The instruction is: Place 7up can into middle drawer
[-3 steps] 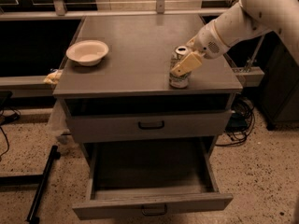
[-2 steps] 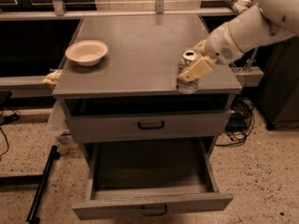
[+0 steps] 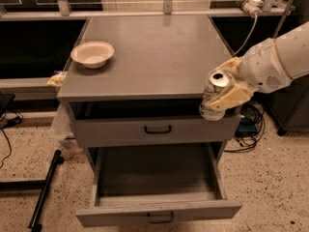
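The 7up can, silvery with a shiny pull-tab top, is held in the air at the cabinet's front right corner, tilted a little. My gripper, with cream fingers, is shut on the can from the right; the white arm reaches in from the right edge. The middle drawer is pulled wide open below, its grey tray showing nothing inside, with a small dark handle on its low front. The can hangs above and right of the drawer's back right corner.
A cream bowl sits at the left of the grey cabinet top. The taller upper drawer is closed. A yellow object lies left of the cabinet. Cables lie on the floor at right; a black pole at left.
My gripper has lifted the can off the cabinet top and carried it forward and to the right, past the front edge. The drawer stays open.
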Controlling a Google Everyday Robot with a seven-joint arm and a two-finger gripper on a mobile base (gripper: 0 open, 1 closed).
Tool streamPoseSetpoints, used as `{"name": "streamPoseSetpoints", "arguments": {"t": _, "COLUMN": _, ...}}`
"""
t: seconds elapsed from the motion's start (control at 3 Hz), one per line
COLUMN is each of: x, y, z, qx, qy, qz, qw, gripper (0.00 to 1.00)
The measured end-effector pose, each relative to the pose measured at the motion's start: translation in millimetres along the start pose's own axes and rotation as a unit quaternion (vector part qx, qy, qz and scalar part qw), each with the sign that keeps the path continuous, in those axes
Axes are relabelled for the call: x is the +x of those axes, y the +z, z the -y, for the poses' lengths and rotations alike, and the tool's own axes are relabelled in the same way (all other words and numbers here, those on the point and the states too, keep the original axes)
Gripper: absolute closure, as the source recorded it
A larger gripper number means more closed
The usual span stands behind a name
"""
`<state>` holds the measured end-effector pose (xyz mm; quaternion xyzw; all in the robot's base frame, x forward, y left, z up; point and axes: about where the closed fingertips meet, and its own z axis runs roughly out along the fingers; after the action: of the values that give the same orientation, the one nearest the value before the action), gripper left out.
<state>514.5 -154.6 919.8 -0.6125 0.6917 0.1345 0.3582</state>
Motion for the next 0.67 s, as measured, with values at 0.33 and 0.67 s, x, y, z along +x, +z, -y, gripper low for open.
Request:
{"name": "streamPoseSetpoints", "arguments": {"t": 0.33, "x": 7, "y": 6, "z": -7, "qx": -0.008, "qy": 0.001, "qz": 0.001, "qw": 1.0000, "gripper": 1.00}}
{"name": "streamPoseSetpoints", "arguments": {"t": 0.67, "x": 35, "y": 24, "z": -37, "qx": -0.017, "qy": 0.010, "qz": 0.004, "qw": 0.9998, "gripper": 1.00}}
